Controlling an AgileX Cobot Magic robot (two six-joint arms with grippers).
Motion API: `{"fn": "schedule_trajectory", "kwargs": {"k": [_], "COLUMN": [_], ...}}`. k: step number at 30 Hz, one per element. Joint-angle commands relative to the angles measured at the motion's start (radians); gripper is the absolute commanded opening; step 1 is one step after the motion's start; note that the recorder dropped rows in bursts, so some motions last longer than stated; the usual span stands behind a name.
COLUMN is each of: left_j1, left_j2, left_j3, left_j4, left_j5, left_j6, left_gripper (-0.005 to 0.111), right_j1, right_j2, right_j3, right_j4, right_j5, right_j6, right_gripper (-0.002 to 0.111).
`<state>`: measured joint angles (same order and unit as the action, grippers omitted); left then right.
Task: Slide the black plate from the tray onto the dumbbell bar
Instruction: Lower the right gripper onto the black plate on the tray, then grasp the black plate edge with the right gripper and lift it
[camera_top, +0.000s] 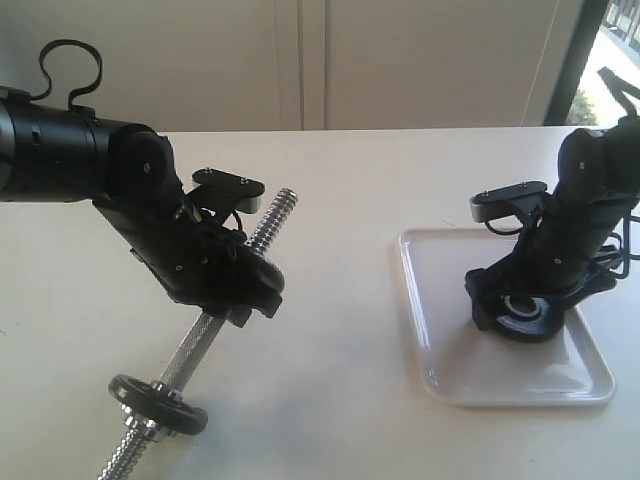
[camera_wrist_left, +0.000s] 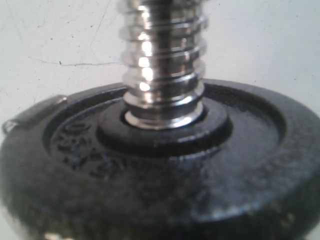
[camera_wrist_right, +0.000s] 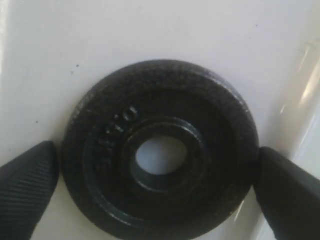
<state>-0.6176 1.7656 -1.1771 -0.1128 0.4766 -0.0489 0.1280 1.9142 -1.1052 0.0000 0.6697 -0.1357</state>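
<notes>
The black plate (camera_top: 527, 310) (camera_wrist_right: 210, 125) lies flat in the white tray (camera_top: 450, 370) (camera_wrist_right: 150, 30). My right gripper (camera_top: 522, 305) (camera_wrist_right: 157, 167) is down over it, and its ribbed fingers (camera_wrist_right: 27, 185) are open on both sides of the rim. The dumbbell bar (camera_top: 190, 350) (camera_wrist_left: 162, 60) slants across the table on the left. My left gripper (camera_top: 250, 288) is shut around the bar's upper part, just below the free threaded end (camera_top: 272, 215). The left wrist view is filled by another black disc (camera_wrist_left: 150, 185) seated on the thread, and the fingers are hidden there. A second disc (camera_top: 160, 400) sits near the bar's low end.
The white table (camera_top: 340, 200) runs between bar and tray, with a pale wall behind it. The tray's raised rim (camera_wrist_right: 300, 100) lies close beside the plate. A window edge (camera_top: 590, 70) shows at the far right.
</notes>
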Motion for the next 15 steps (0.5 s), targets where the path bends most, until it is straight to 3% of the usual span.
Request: {"fn": "schedule_trajectory", "kwargs": {"k": [1, 15], "left_j1": [-0.004, -0.004], "left_j2": [-0.051, -0.051], "left_j3": [-0.020, -0.020], "left_j4": [-0.016, -0.016], "left_j5": [0.002, 0.002], "left_j6": [0.002, 0.002], "left_gripper": [0.000, 0.000], "right_j1": [0.000, 0.000], "right_j2": [0.012, 0.013], "right_j3": [0.001, 0.001], "right_j4": [0.019, 0.041], "right_j5": [0.013, -0.025], "right_j6": [0.008, 0.008], "right_gripper": [0.099, 0.099]}}
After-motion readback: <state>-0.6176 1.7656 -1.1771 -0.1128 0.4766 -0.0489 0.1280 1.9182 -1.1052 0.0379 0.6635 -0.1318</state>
